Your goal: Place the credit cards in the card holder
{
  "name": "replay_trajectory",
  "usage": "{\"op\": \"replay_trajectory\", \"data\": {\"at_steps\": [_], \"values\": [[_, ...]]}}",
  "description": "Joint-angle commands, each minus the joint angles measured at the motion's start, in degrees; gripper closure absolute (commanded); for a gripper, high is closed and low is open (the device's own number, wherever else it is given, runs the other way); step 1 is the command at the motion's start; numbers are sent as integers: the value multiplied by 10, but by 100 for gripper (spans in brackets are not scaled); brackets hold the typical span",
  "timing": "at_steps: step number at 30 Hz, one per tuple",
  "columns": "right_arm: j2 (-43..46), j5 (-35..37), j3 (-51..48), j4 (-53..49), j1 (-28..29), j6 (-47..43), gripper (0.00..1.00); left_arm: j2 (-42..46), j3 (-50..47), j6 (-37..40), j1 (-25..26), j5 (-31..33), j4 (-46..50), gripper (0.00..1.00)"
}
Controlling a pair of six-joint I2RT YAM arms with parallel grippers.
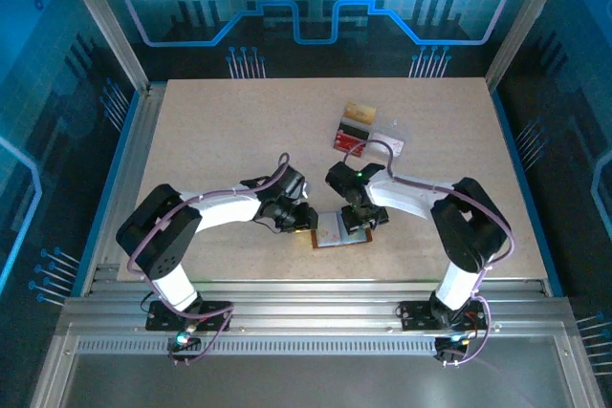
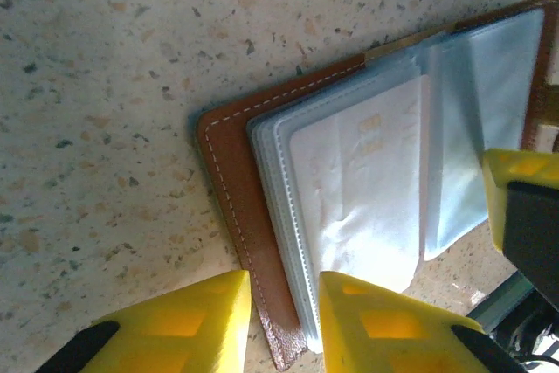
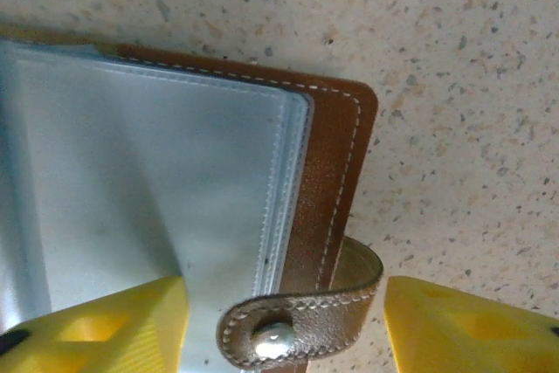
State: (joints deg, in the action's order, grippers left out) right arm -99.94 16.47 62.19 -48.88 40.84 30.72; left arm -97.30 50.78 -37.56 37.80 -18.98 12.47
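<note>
The top camera looks down from high behind the 6 o'clock edge over the whole speckled beige tabletop (image 1: 220,140), while both wrist cameras look close down on the open brown leather card holder (image 1: 341,232) (image 2: 229,189) (image 3: 336,163), left and right halves.

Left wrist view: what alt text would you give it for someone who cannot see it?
An open brown leather card holder lies on a speckled table, its pale plastic sleeves fanned out. Two yellow fingertips of the left gripper straddle the cover's near corner, and another yellow finger juts in at the right edge.
</note>
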Motion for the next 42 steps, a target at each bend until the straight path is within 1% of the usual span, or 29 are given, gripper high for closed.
{"op": "replay_trajectory", "data": {"at_steps": [1, 5, 7, 10, 16, 19, 23, 25, 28, 30, 38, 42], "values": [[-2, 57, 19, -27, 13, 27, 54, -18, -12, -8, -4, -17, -11, 74], [27, 62, 18, -33, 18, 29, 89, -31, -23, -11, -4, -18, -25, 75], [43, 57, 23, -36, 23, 27, 100, -38, -30, -14, -3, -22, -36, 76], [71, 22, 32, -20, 29, 19, 100, -48, -37, -23, -2, -25, -53, 76], [139, -129, 28, 74, 30, 23, 100, -50, -43, -39, 2, -29, -77, 76], [148, -205, 11, 141, 29, 49, 100, -49, -40, -45, 2, -33, -83, 76], [126, -307, -38, 284, 33, 111, 100, -46, -43, -64, -1, -60, -106, 75], [107, -320, -53, 334, 34, 137, 100, -36, -50, -74, -4, -68, -115, 74], [81, -320, -66, 370, 35, 156, 100, -4, -63, -75, -11, -53, -100, 69], [67, -318, -67, 376, 34, 159, 100, 22, -78, -78, -17, -46, -91, 67], [17, -307, -75, 401, 43, 177, 100, 130, -129, -80, -38, -3, -26, 65], [-15, -292, -57, 393, 55, 169, 99, 191, -145, -79, -44, 25, 22, 63]]}}
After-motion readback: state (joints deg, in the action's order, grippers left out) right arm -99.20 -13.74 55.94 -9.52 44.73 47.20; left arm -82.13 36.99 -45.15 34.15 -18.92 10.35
